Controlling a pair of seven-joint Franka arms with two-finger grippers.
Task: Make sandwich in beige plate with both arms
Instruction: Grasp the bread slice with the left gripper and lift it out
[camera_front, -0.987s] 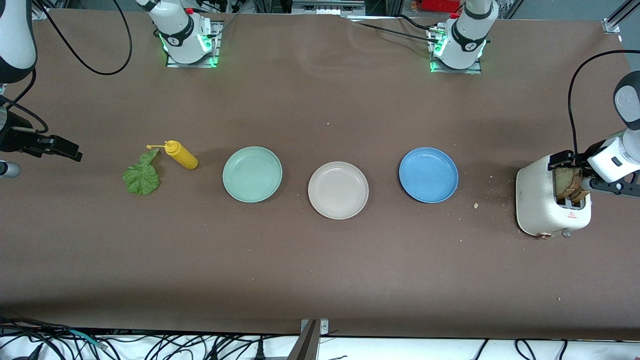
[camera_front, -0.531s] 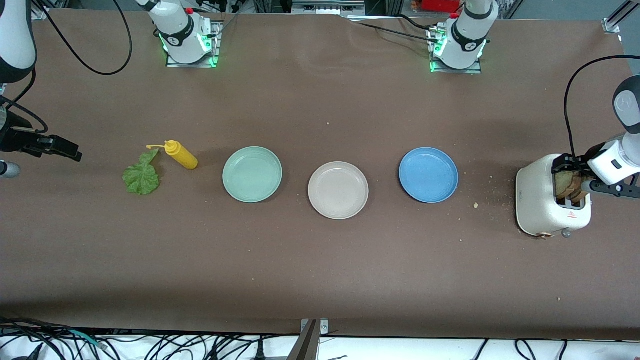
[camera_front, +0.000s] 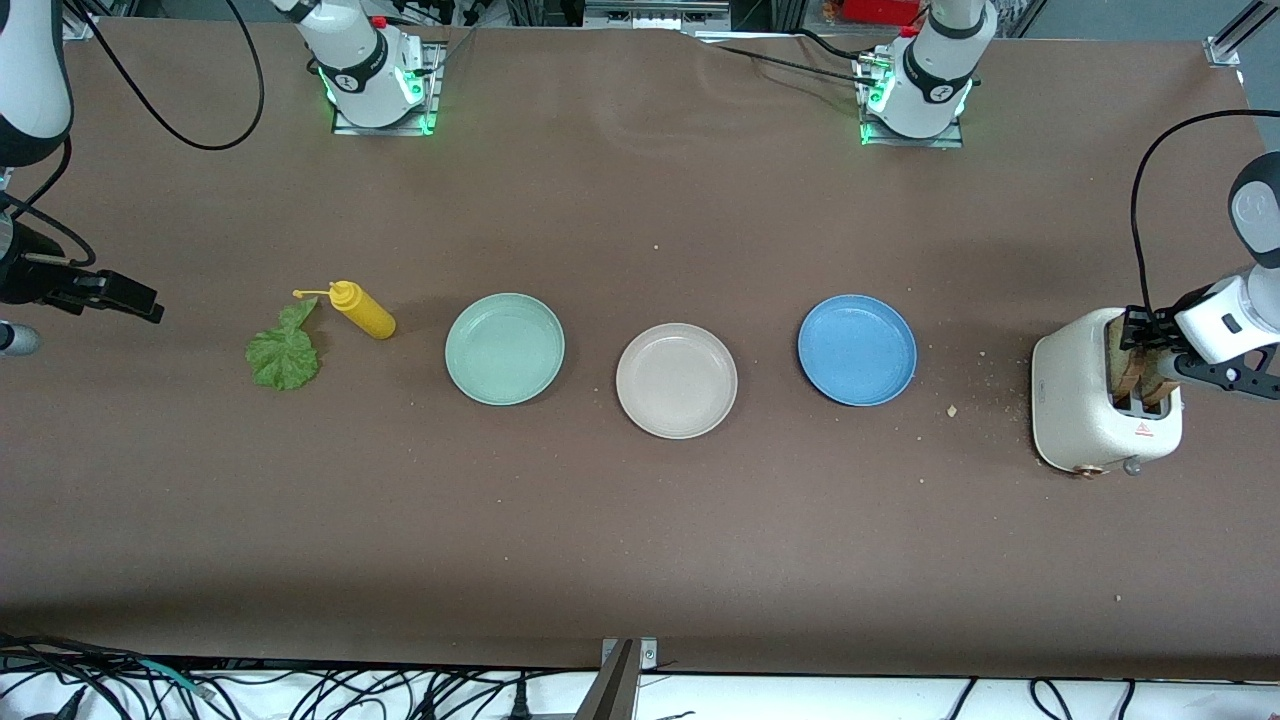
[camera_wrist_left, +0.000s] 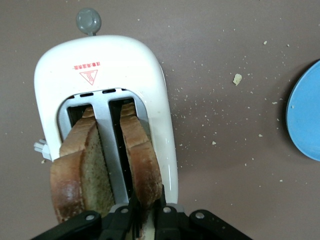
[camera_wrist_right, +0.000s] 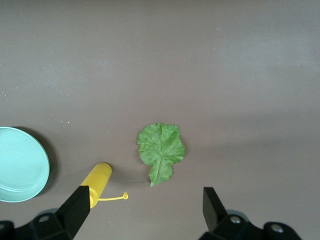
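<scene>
1. Brown tabletop: round cream-beige plate bare, sitting between the mint-green plate and blue plate.
2. Change: my left gripper, wide a second ago, has clamped onto one brown-crusted bread slice in the white two-slot toaster; second slice just beside my fingers.
3. Meaning: first slice looks secured, lift next.
4. My right gripper waits spread over the ruffled green lettuce leaf, with the yellow squeeze bottle beside one finger.
</scene>
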